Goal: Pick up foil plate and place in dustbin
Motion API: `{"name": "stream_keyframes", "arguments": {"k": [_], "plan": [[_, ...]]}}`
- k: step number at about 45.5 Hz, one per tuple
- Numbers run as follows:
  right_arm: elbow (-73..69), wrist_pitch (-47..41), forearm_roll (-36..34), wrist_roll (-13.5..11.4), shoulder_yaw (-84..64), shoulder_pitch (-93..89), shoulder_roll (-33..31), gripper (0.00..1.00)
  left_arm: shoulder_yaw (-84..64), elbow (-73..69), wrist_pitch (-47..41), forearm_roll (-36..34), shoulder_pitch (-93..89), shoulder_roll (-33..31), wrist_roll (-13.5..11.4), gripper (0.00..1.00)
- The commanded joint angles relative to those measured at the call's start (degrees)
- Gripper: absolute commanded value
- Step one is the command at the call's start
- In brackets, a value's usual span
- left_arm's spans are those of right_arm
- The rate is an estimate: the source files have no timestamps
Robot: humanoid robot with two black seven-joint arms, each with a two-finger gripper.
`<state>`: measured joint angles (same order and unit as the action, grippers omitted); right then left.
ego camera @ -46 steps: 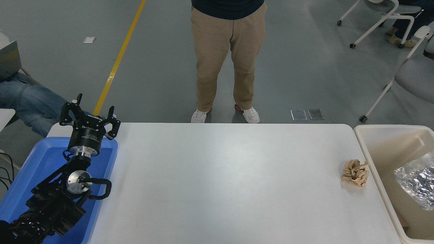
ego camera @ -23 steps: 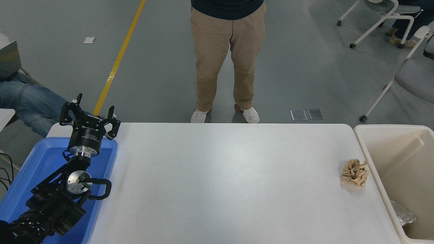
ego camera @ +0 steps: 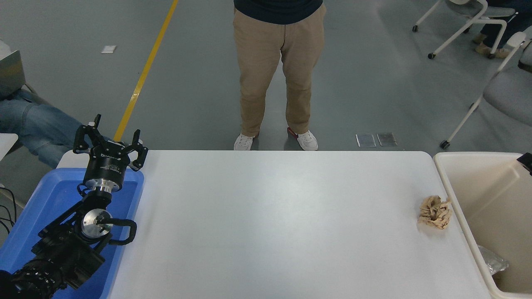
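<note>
The foil plate (ego camera: 493, 261) lies deep in the cream dustbin (ego camera: 453, 195) at the table's right end; only a crinkled silver corner shows past the bin's near wall. A small black part of my right arm (ego camera: 525, 160) pokes in at the right edge above the bin, and I cannot tell how its gripper stands. My left gripper (ego camera: 112, 136) is parked open at the lower left, over the blue tub.
A crumpled tan paper wad (ego camera: 434, 212) lies on the white table (ego camera: 270, 220) just left of the bin. A blue tub (ego camera: 50, 199) stands at the table's left end. A person (ego camera: 276, 70) stands at the far side. Wheeled chairs (ego camera: 478, 25) stand at the back right.
The foil plate was high in the bin at the right edge; now it lies low at the bin's bottom. A black tip of the right arm has come into view at the right edge.
</note>
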<state>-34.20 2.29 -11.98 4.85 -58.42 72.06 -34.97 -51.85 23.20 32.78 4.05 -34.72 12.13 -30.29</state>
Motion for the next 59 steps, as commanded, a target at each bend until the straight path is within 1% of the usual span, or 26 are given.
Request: {"name": "stream_keyframes", "arguments": {"k": [1, 13, 22, 28, 35, 47, 54, 59], "plan": [[-0.87, -8.35, 5.91, -0.02, -2.75, 11.07, 4.82, 1.00, 0.00, 0.00, 0.00, -0.01, 0.00, 0.00, 0.06, 0.99], [-7.54, -13.88, 6.09, -0.10, -8.64, 22.23, 13.43, 1.00, 0.00, 0.00, 0.00, -0.01, 0.00, 0.00, -0.03, 0.99], [-16.76, -20.65, 6.26, -0.02, -11.19, 32.16, 16.95, 1.00, 0.00, 0.00, 0.00, -0.01, 0.00, 0.00, -0.03, 0.99], [-25.90, -24.08, 8.46, -0.02, -12.42, 39.20, 16.96, 1.00, 0.00, 0.00, 0.00, -0.01, 0.00, 0.00, 0.06, 0.99], [-37.68, -25.66, 11.36, -0.02, -14.00, 47.37, 16.17, 1.00, 0.00, 0.00, 0.00, -0.01, 0.00, 0.00, -0.03, 0.99], [-52.36, -28.47, 12.33, -0.02, -16.29, 60.11, 11.69, 1.00, 0.00, -0.09, 0.00, -0.01, 0.00, 0.00, -0.03, 0.99], [-59.13, -33.13, 12.59, -0.02, -16.64, 67.59, 10.72, 1.00, 0.00, 0.00, 0.00, -0.01, 0.00, 0.00, -0.03, 0.99], [-60.55, -37.87, 12.59, -0.02, -16.29, 70.49, 10.36, 1.00, 0.00, 0.00, 0.00, -0.01, 0.00, 0.00, -0.03, 0.99]]}}
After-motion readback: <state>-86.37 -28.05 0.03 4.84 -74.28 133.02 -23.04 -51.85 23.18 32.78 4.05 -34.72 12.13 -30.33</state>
